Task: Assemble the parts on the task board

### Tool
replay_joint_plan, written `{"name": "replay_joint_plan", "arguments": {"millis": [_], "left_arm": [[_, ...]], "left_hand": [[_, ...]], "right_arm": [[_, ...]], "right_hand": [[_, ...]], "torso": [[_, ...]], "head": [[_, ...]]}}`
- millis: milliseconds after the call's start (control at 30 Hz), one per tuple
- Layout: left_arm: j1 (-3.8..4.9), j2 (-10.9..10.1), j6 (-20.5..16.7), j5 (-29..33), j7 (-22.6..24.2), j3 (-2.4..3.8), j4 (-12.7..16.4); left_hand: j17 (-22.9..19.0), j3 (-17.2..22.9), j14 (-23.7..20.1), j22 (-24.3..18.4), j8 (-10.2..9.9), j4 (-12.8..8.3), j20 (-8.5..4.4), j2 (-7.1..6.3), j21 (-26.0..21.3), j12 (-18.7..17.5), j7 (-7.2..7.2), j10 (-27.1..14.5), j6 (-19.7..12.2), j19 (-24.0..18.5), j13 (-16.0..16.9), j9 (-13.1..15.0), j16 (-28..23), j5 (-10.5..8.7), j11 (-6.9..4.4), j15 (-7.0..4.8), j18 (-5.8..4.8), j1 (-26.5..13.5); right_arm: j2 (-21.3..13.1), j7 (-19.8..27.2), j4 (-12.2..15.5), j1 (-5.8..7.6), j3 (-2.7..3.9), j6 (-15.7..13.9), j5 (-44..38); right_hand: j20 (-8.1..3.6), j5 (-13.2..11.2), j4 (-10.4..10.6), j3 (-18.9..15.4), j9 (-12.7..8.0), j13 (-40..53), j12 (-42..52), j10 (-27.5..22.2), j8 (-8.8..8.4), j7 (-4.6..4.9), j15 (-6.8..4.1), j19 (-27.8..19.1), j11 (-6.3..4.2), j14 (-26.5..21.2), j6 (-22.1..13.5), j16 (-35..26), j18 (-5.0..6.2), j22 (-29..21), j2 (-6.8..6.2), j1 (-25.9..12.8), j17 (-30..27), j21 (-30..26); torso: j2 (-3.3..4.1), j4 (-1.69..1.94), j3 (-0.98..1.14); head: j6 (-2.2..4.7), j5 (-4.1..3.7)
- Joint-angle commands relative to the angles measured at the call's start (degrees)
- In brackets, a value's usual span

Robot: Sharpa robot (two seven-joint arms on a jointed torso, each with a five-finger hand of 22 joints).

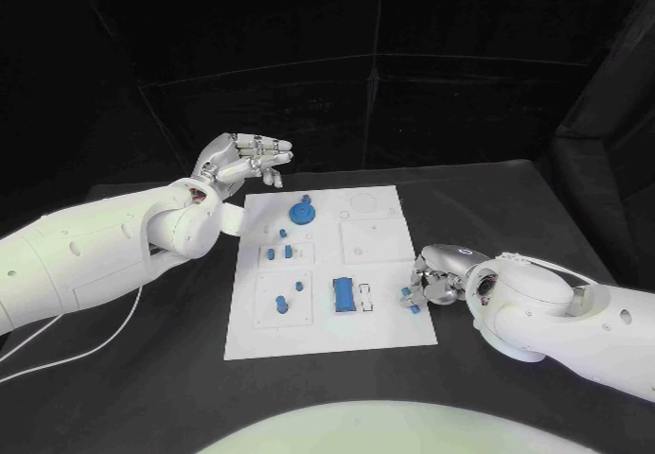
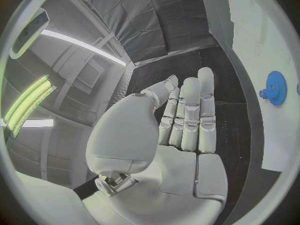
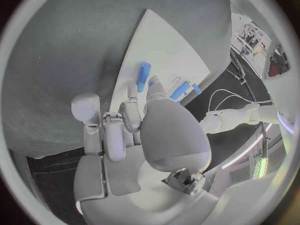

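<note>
- The board (image 1: 327, 274) lay flat in the middle of the black table (image 1: 519, 208), its long side running away from the robot
- A blue gear (image 1: 303, 210) stood on the board's far end, toward the left; the left wrist view caught the same gear (image 2: 275, 87) on the white plate
- Small blue pegs (image 1: 284, 252) stood in the left column's middle panel, and another peg (image 1: 281, 304) stood in the near-left panel
- A blue block (image 1: 345, 295) sat in the near middle of the board, with a slim white shape just beside it
- The right hand (image 1: 434, 282) hung above the board's near-right edge, fingers curled down around a small blue part (image 1: 414, 301) at the fingertips; the right wrist view showed a blue pin (image 3: 144, 76) lying on the board just past the fingers (image 3: 132, 116), but whether the hand actually pinched it could not be told
- The right wrist view also showed further blue pieces (image 3: 181, 90) on the board beyond the thumb
- The left hand (image 1: 246, 161) hung raised above the table just off the board's far-left corner, holding nothing; in the left wrist view its fingers (image 2: 187, 115) stood straight and side by side, the palm bare
- The left arm (image 1: 96, 251) reached in over the table's left side, a white cable (image 1: 82, 345) trailing under it
</note>
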Motion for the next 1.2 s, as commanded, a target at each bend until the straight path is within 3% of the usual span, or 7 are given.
{"name": "replay_joint_plan", "arguments": {"millis": [33,433,533,600,700,900,1200], "left_arm": [[0.08,0.0,0.7,0.1,0.1,0.00,0.0],[0.08,-0.1,0.8,0.1,0.0,-0.12,0.1],[0.08,-0.2,0.8,0.1,0.0,-0.15,0.1],[0.08,-0.2,0.8,0.1,0.0,-0.16,0.1],[0.08,-0.2,0.8,0.1,-0.1,-0.18,0.1],[0.08,-0.2,0.8,0.1,0.0,-0.20,0.1],[0.08,-0.2,0.8,0.1,0.0,-0.22,0.1]], "left_hand": [[-0.1,-0.4,-0.2,-0.1,0.4,0.0,0.14,-0.03,-0.2,0.3,0.00,-0.2,-0.4,-0.5,-0.1,0.0,0.3,0.26,0.01,0.00,0.78,-0.3],[-0.1,-0.4,-0.2,-0.1,0.4,0.0,0.14,-0.03,-0.2,0.3,0.00,-0.2,-0.4,-0.5,-0.1,0.0,0.3,0.26,0.01,0.00,0.78,-0.3],[-0.1,-0.4,-0.2,-0.1,0.4,0.0,0.14,-0.03,-0.2,0.3,0.00,-0.2,-0.4,-0.5,-0.1,0.0,0.3,0.26,0.01,0.00,0.78,-0.3],[-0.1,-0.4,-0.2,-0.1,0.4,0.0,0.14,-0.03,-0.2,0.3,0.00,-0.2,-0.4,-0.5,-0.1,0.0,0.3,0.26,0.01,0.00,0.78,-0.3],[-0.1,-0.4,-0.2,-0.1,0.4,0.0,0.14,-0.03,-0.2,0.3,0.00,-0.2,-0.4,-0.5,-0.1,0.0,0.3,0.26,0.01,0.00,0.78,-0.3],[-0.1,-0.4,-0.2,-0.1,0.4,-0.1,0.14,-0.02,-0.2,0.4,0.00,-0.3,-0.4,-0.5,-0.1,0.0,0.3,0.26,0.02,0.01,0.78,-0.3],[-0.1,-0.4,-0.2,-0.1,0.4,-0.1,0.14,-0.02,-0.2,0.4,0.00,-0.3,-0.4,-0.5,-0.1,0.0,0.3,0.26,0.02,0.01,0.79,-0.2]], "right_arm": [[0.0,-1.4,0.2,-0.46,-0.38,4.1,-1.0],[0.3,-2.3,0.1,-0.51,-0.42,5.6,-2.1],[0.6,-2.8,0.0,-0.52,-0.43,5.7,-2.7],[0.8,-3.2,-0.1,-0.52,-0.43,5.5,-3.1],[1.0,-3.6,-0.1,-0.52,-0.44,5.0,-3.4],[0.5,-2.9,0.6,-0.52,-0.43,-0.4,1.9],[-0.2,0.0,2.2,-0.49,-0.40,-9.0,9.7]], "right_hand": [[-0.30,0.5,-0.5,0.0,0.0,0.0,0.0,0.1,-0.42,-0.03,-0.39,0.1,-0.39,4.9,0.6,0.0,-0.52,0.1,0.32,1.0,10.3,-0.1],[-0.52,5.1,-2.0,0.7,0.2,0.1,-0.3,0.0,-1.08,-0.35,-0.65,0.2,-0.71,5.0,1.2,0.0,-0.57,0.5,1.78,3.5,10.4,0.0],[-0.80,4.0,-4.1,3.3,0.2,0.0,-0.5,-0.2,-1.49,-0.59,-1.01,0.3,-1.00,5.0,1.4,0.0,-0.55,0.6,3.59,7.5,10.4,0.0],[-1.15,0.6,-6.5,6.7,0.1,-0.1,-0.9,-0.5,-1.89,-0.39,-1.21,0.4,-1.05,5.0,1.8,0.0,-0.56,0.7,5.34,11.3,10.5,0.1],[-1.02,-1.2,-8.1,9.9,0.2,-0.2,-1.2,-0.6,-2.23,-0.24,-0.89,0.3,-0.86,5.0,2.0,0.1,-0.65,0.8,6.08,12.2,10.6,0.1],[-0.73,2.5,-7.8,16.2,0.3,0.0,-1.4,-0.2,-3.48,-0.27,-0.76,0.4,-0.80,5.1,1.4,0.2,-0.70,1.3,4.18,7.2,10.8,0.4],[-0.70,3.7,-4.9,26.6,0.7,0.8,-0.9,0.5,-4.81,-0.50,-0.88,0.7,-0.92,5.2,2.2,0.4,-0.76,1.8,-2.79,-1.5,11.4,0.6]], "torso": [[-0.01,0.05,-0.02],[0.00,0.06,-0.04],[0.00,0.12,-0.03],[0.01,0.12,-0.01],[-0.02,0.10,-0.02],[-0.04,-0.04,-0.02],[0.00,0.12,-0.03]], "head": [[-0.05,0.00],[0.12,0.09],[0.09,0.10],[0.10,0.14],[0.14,0.20],[0.09,0.33],[0.07,0.36]]}}
